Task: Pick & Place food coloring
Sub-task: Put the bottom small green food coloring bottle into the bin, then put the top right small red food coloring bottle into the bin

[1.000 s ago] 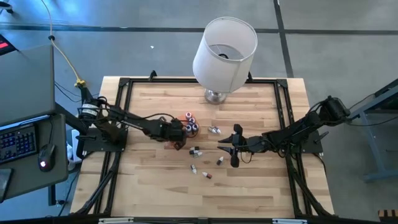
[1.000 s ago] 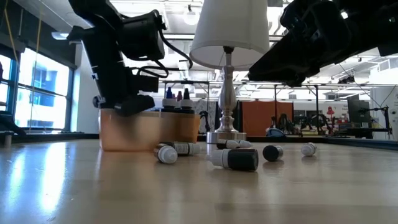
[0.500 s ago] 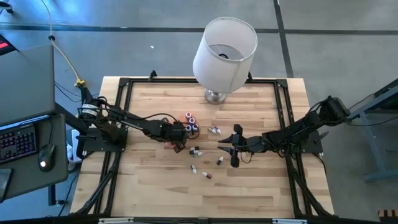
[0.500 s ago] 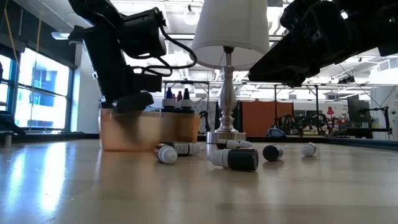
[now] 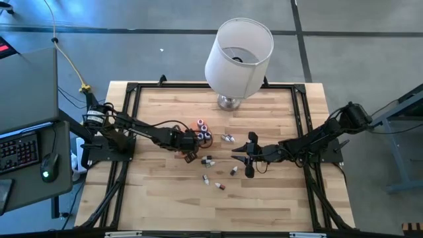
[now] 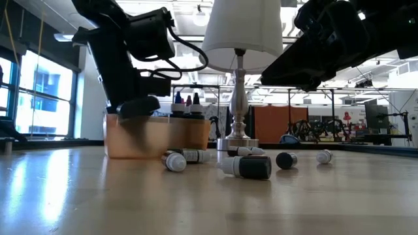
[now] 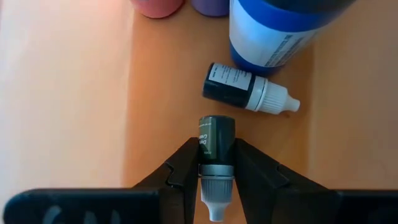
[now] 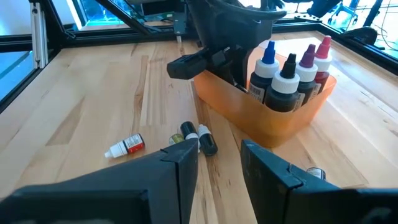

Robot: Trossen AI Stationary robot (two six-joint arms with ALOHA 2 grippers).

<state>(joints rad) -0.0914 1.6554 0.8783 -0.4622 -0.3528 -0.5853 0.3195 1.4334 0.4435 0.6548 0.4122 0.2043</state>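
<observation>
Currently left fingers [image 7: 211, 177] clamped on dark bottle [image 7: 216, 146] over tray [image 7: 155, 93]; lower clear of lying bottle [image 7: 249, 88] before release; right fingers [image 8: 219, 162] narrowly apart, idle above counter [image 8: 93, 106]

This is a robotics lab or workshop in a large open hall. A pale butcher-block wooden table [image 5: 264, 192] in a black metal frame stands on grey concrete floor. Left of the table sits a desk with a black keyboard [image 5: 18, 149] and mouse. Beyond it, ceiling strip lights and big windows show.
</observation>
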